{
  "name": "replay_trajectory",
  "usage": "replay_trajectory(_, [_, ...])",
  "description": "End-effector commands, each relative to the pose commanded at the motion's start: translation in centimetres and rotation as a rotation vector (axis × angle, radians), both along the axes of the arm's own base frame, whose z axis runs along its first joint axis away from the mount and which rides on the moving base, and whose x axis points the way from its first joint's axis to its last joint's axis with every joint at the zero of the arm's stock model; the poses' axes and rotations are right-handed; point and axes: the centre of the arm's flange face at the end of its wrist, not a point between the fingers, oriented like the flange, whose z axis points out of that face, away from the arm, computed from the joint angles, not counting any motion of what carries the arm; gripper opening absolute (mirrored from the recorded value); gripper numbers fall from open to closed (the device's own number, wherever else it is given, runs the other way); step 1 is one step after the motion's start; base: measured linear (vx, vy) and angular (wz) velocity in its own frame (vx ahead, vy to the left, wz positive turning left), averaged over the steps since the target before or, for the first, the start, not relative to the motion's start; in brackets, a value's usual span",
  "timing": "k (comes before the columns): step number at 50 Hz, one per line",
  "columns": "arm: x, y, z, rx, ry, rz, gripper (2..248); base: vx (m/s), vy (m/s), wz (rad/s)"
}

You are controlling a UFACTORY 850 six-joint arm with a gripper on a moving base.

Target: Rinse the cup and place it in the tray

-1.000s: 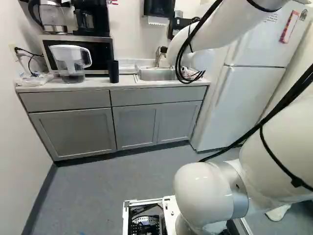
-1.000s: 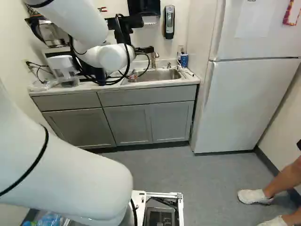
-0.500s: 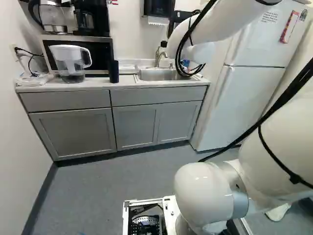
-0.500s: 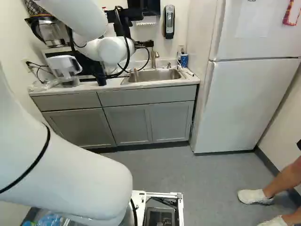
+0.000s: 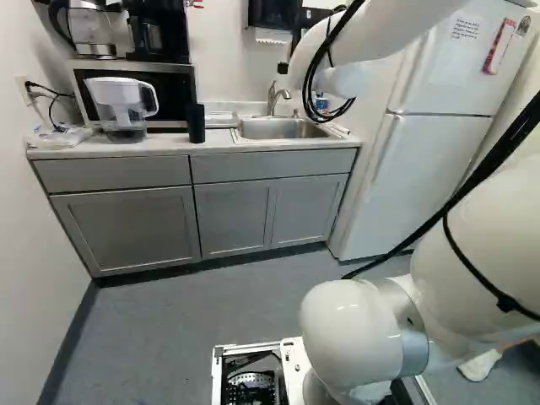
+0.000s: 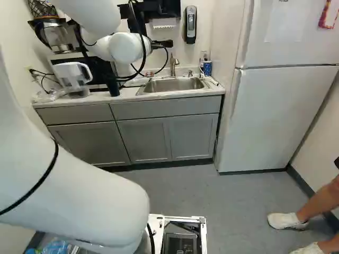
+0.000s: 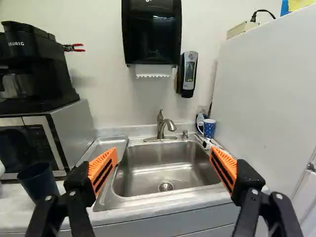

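Steel lines the sink (image 5: 283, 129) in the far counter (image 5: 169, 146); in the left base view a dark cup (image 5: 196, 123) stands to its left, right of the clear pitcher (image 5: 121, 105). The right base view has the gripper (image 6: 163, 43) out over the counter, and a blue mug (image 6: 207, 68) by the sink's far right corner. In the wrist view the gripper (image 7: 163, 170) is spread wide, holding nothing, and a shallow metal tray (image 7: 104, 145) lies left of the basin.
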Motion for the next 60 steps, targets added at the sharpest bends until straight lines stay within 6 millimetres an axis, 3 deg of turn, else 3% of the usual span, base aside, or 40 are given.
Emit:
replay_trajectory(14, [0.1, 0.0, 1.2, 0.000, 0.012, 0.000, 247, 0.000, 0.000, 0.000])
replay_trajectory(60, [0.1, 0.0, 1.2, 0.000, 0.013, 0.000, 247, 0.001, -0.007, -0.002])
